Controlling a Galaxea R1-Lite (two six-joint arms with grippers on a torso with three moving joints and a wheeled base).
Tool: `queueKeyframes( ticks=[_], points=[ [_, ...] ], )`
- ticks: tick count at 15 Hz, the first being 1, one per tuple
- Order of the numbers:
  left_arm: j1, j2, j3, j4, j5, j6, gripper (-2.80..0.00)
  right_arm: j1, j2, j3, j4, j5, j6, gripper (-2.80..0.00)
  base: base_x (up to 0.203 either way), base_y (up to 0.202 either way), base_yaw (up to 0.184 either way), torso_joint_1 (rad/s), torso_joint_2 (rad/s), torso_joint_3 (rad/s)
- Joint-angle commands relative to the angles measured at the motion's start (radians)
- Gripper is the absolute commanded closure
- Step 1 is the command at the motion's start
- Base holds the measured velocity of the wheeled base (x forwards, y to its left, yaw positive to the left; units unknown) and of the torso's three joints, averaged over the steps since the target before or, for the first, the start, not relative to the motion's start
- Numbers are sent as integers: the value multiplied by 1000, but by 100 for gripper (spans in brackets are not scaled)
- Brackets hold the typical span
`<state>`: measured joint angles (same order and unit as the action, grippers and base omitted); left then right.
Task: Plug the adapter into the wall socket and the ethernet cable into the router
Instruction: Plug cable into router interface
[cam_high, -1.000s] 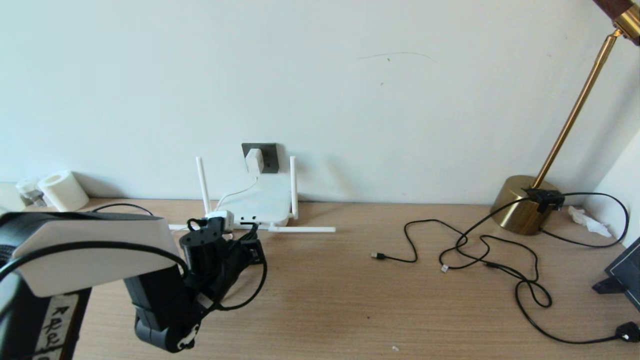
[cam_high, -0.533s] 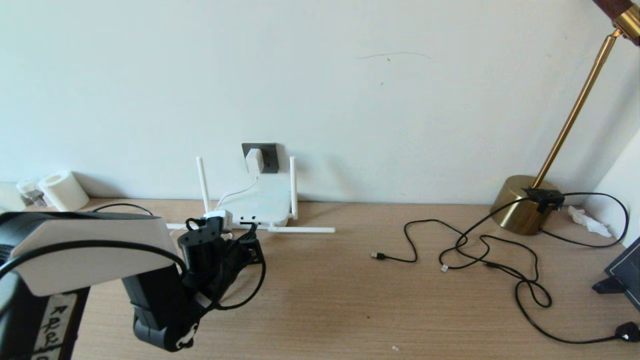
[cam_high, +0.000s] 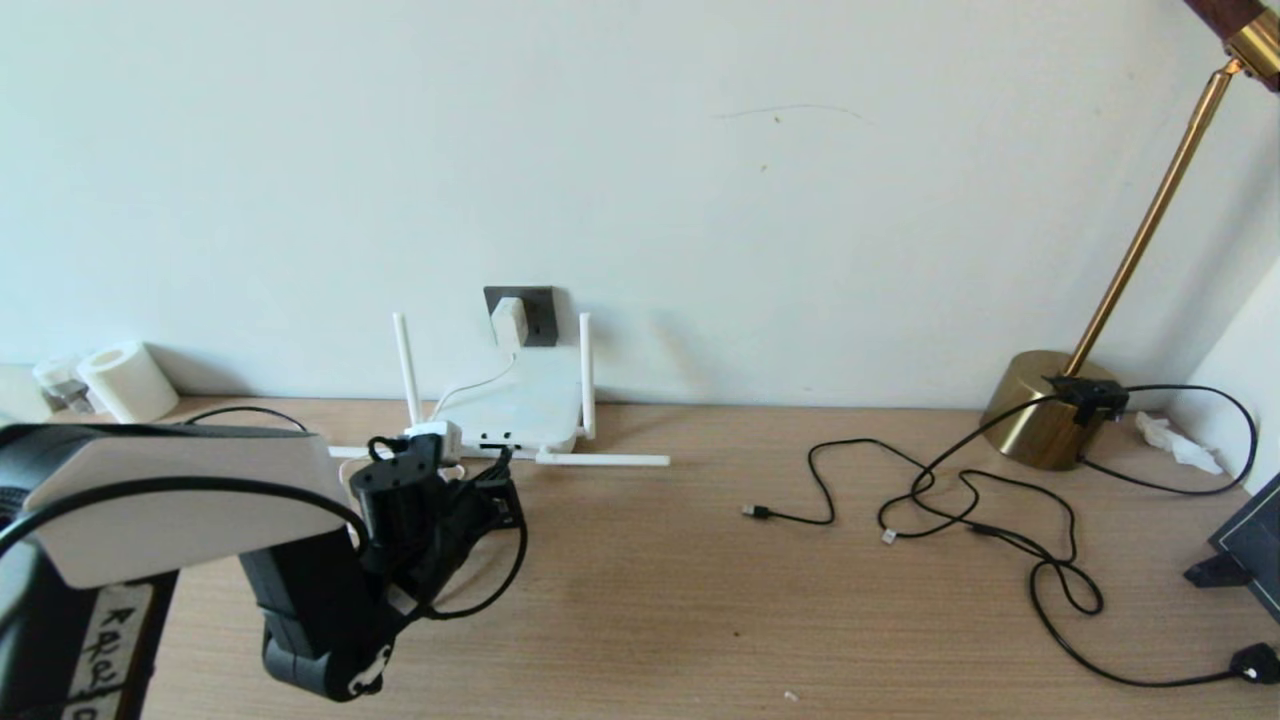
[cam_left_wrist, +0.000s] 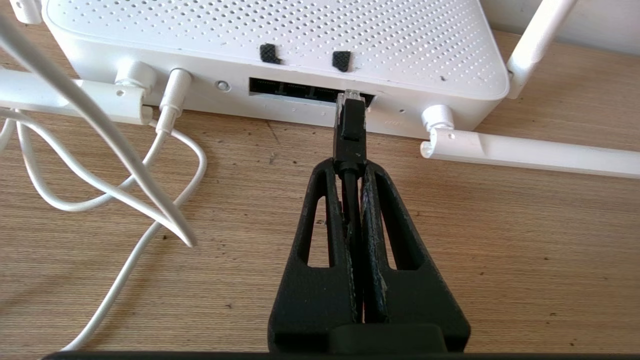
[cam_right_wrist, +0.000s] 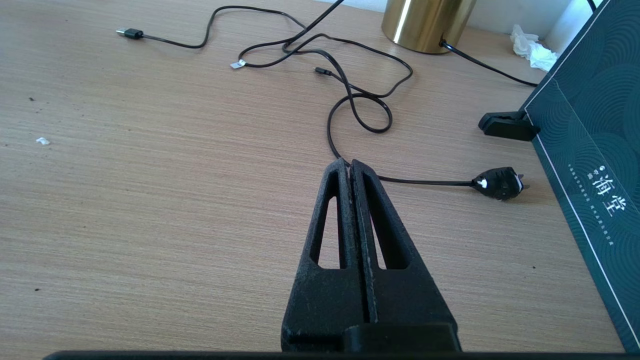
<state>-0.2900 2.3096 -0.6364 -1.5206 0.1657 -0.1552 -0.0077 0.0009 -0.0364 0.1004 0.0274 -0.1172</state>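
The white adapter (cam_high: 508, 320) sits in the dark grey wall socket (cam_high: 541, 316), and its thin cord runs down to the router (cam_high: 520, 400). My left gripper (cam_left_wrist: 348, 167) is shut on the black ethernet cable (cam_left_wrist: 350, 132) just behind its plug. The clear tip of that plug touches the mouth of the rightmost dark port on the router's (cam_left_wrist: 280, 40) front edge. In the head view the left gripper (cam_high: 500, 490) hovers low over the desk in front of the router. The right gripper (cam_right_wrist: 349, 162) is shut on nothing, above bare desk.
Two router antennas (cam_high: 600, 459) lie flat on the desk. The white cord (cam_left_wrist: 100, 150) loops beside the ports. A paper roll (cam_high: 127, 380) stands far left. Thin black cables (cam_high: 950, 490), a brass lamp base (cam_high: 1045, 405), a black plug (cam_right_wrist: 497, 183) and a dark box (cam_right_wrist: 590, 150) lie right.
My left arm has crept slightly left and toward the router, still shut on the ethernet cable. Nothing else has moved.
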Motion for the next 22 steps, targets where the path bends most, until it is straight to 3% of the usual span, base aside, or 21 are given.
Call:
queueKeyframes(
  ticks=[1,22],
  points=[
    [3,4,-2,-9,-2,-1,0,0,1,0,1,0,-1,0,0,0,0,0,0,0],
    [3,7,-25,-9,-3,-1,0,0,1,0,1,1,-1,0,0,0,0,0,0,0]
  ],
)
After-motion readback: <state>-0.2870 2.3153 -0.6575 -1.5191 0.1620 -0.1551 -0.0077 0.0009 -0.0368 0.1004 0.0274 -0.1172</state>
